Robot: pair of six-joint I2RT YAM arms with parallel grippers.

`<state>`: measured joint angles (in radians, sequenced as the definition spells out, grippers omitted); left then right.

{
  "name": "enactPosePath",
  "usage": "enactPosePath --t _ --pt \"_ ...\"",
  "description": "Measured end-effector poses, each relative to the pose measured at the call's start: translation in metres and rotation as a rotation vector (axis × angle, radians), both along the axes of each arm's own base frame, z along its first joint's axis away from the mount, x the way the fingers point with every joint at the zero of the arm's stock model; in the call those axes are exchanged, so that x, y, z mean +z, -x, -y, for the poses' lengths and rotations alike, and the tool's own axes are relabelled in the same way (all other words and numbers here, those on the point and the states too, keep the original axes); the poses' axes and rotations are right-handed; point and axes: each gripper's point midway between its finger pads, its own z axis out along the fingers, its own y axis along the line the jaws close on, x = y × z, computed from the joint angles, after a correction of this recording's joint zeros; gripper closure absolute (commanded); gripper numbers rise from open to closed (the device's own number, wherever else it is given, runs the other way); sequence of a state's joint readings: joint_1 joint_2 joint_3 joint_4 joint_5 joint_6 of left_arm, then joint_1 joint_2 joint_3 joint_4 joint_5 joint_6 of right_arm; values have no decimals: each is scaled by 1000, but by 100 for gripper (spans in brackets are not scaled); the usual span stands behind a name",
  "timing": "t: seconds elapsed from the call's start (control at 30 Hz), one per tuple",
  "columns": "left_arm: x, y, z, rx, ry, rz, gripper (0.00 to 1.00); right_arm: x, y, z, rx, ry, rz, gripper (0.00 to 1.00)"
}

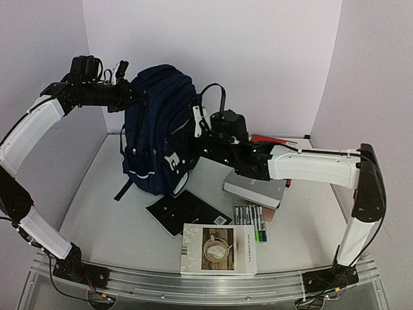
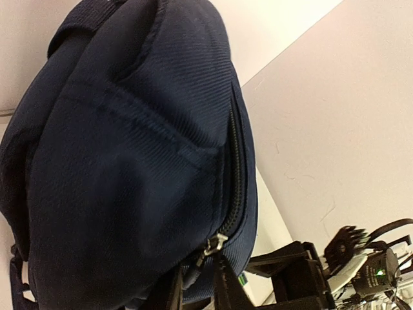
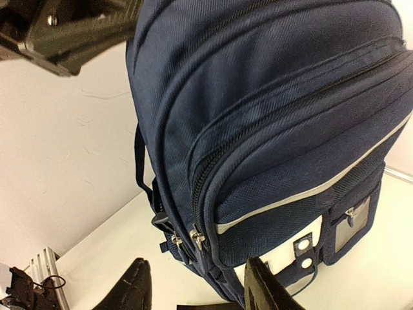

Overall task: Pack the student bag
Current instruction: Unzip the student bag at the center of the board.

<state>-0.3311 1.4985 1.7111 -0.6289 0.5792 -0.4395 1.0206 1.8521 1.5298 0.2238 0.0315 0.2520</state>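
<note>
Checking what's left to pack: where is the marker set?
Top view: the marker set lies right of centre, between the grey book and the coffee-cover book.

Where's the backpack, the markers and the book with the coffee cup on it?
backpack (image 1: 158,123): top camera, middle of its blue front.
markers (image 1: 250,224): top camera, middle of the row.
book with the coffee cup (image 1: 218,248): top camera, the cup picture on its cover.

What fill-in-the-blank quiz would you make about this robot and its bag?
The backpack is navy ___.
The left gripper is at the backpack's ___.
The right gripper has its jaws standing ___.
The white book shows a coffee ___ on its cover.
Missing words: blue; top; open; cup.
</note>
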Motion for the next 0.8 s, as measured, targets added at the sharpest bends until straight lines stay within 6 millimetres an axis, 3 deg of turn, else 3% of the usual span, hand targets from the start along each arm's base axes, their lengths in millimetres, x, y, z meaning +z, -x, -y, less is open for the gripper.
enactPosePath --t 0.2,0.27,0.53,0.8 --pt "-9 15 -12 25 -36 -5 47 61 10 28 -34 -47 95 38" --pt "-9 18 -16 35 -53 1 43 75 12 31 -34 -57 110 38" --pt "-1 32 -36 97 -113 42 27 94 25 22 54 -108 66 39" --pt "2 28 -54 175 -184 102 25 121 42 5 105 -106 126 38"
